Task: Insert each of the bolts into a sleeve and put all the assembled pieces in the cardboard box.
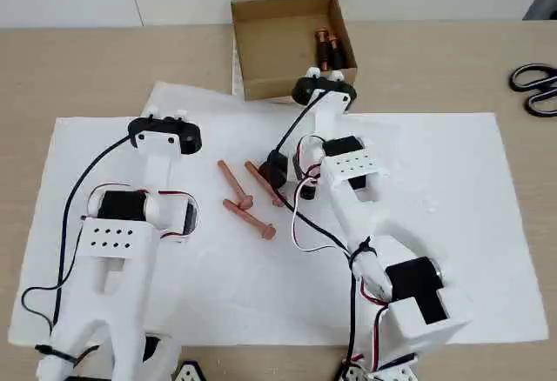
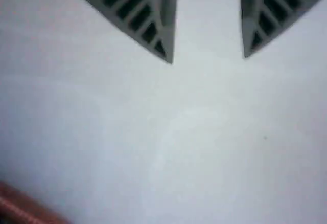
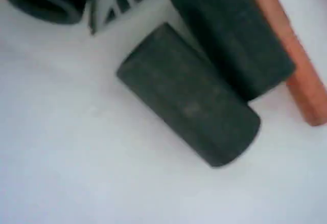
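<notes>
Your left end effector hangs over the white paper with its jaws wide, holding nothing, and 3 bolts lie near it. Grip one bolt close to the head so the free end can enter a sleeve. The right end effector sits close over the sleeves; its opening cannot be told. The cardboard box holds 2 assembled pieces.

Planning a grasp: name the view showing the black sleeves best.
Right wrist view: two sleeves lie side by side, close up. The high view shows them small and dark beside an arm. The left wrist view faces white paper.
</notes>
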`<state>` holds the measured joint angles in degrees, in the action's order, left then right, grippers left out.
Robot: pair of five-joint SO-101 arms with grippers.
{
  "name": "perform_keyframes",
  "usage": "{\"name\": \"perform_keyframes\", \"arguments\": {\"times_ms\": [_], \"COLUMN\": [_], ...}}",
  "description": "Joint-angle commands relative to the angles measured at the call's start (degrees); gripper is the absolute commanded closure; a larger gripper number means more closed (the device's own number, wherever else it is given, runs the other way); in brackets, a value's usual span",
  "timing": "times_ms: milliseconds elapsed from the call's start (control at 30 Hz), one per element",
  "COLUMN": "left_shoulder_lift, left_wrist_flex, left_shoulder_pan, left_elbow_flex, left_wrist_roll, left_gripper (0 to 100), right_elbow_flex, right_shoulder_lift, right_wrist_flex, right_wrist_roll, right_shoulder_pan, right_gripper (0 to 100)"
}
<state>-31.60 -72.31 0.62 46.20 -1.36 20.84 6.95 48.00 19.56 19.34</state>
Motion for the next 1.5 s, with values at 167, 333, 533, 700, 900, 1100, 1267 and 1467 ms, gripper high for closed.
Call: {"name": "perform_keyframes", "arguments": {"times_ms": [167,333,533,700,900,1100,1267,1467], "left_shoulder_lift": [-1.5,-1.5,-1.5,-1.5,-1.5,-1.5,-1.5,-1.5], "left_wrist_flex": [1.1,1.1,1.0,1.0,0.9,0.9,0.9,0.9], "left_shoulder_pan": [-0.4,-0.4,-0.4,-0.4,-0.4,-0.4,-0.3,-0.1], "left_elbow_flex": [-0.1,-0.1,-0.1,-0.1,-0.1,-0.1,-0.1,-0.1], "left_wrist_roll": [-0.1,-0.1,-0.1,-0.1,-0.1,-0.1,-0.1,-0.1], "left_gripper": [92,92,92,92,92,92,92,92], "right_elbow_flex": [-6.6,-8.0,-7.9,-7.9,-8.0,-9.4,-9.4,-9.6], "right_shoulder_lift": [-0.3,0.1,0.2,1.3,5.2,6.6,6.6,6.2], "right_wrist_flex": [6.7,7.6,6.5,5.7,4.9,5.2,5.2,6.4], "right_wrist_roll": [1.2,1.8,4.0,4.0,4.1,4.1,4.0,3.8], "right_shoulder_pan": [0.9,2.9,3.8,3.2,1.9,1.5,0.8,-2.7], "right_gripper": [79.3,79.3,79.4,79.4,79.4,81.7,92.2,96.1]}}
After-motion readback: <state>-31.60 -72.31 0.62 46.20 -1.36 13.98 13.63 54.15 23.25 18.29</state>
